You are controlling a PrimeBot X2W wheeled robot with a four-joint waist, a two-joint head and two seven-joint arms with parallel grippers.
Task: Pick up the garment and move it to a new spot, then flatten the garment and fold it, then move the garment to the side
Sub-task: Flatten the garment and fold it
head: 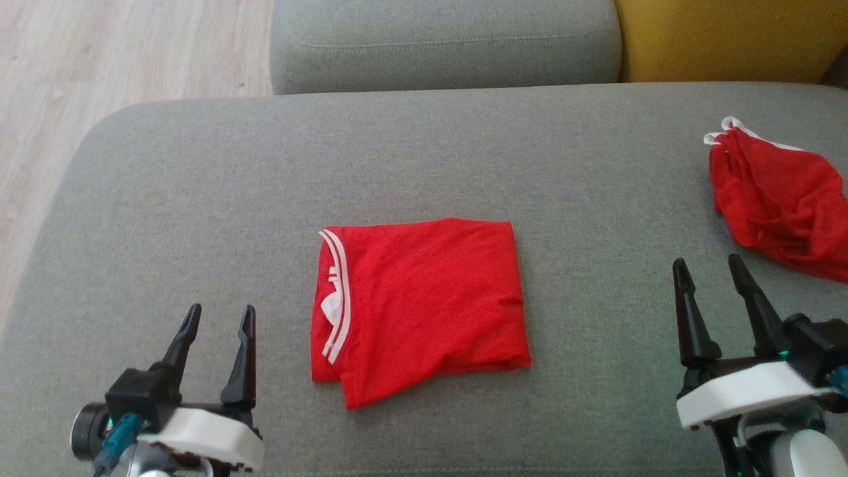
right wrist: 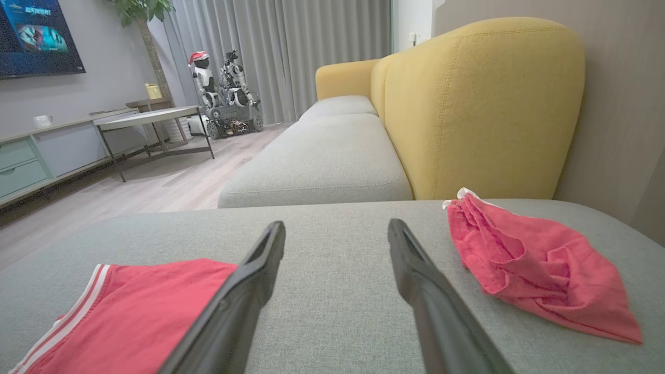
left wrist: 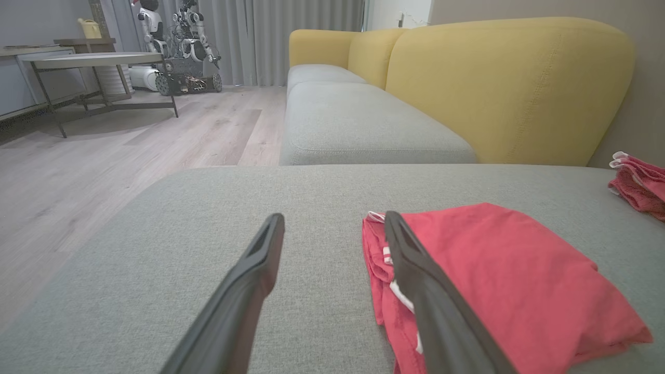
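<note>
A red garment point(head: 424, 298) with white stripes lies folded into a rough square in the middle of the grey sofa seat point(head: 199, 165). It also appears in the left wrist view point(left wrist: 509, 270) and the right wrist view point(right wrist: 145, 306). My left gripper point(head: 222, 308) point(left wrist: 334, 215) is open and empty, just left of the folded garment and above the seat. My right gripper point(head: 706, 260) point(right wrist: 336, 222) is open and empty, well to the garment's right. A second red garment point(head: 782, 199) point(right wrist: 530, 265) point(left wrist: 641, 184) lies crumpled at the far right, beyond the right gripper.
Another grey seat cushion point(head: 444, 40) adjoins the far edge, with the yellow backrest point(head: 729, 40) to its right. Wooden floor point(head: 99, 59) lies off the seat's left edge. A table point(left wrist: 93, 59) and parked robots point(left wrist: 182, 31) stand far across the room.
</note>
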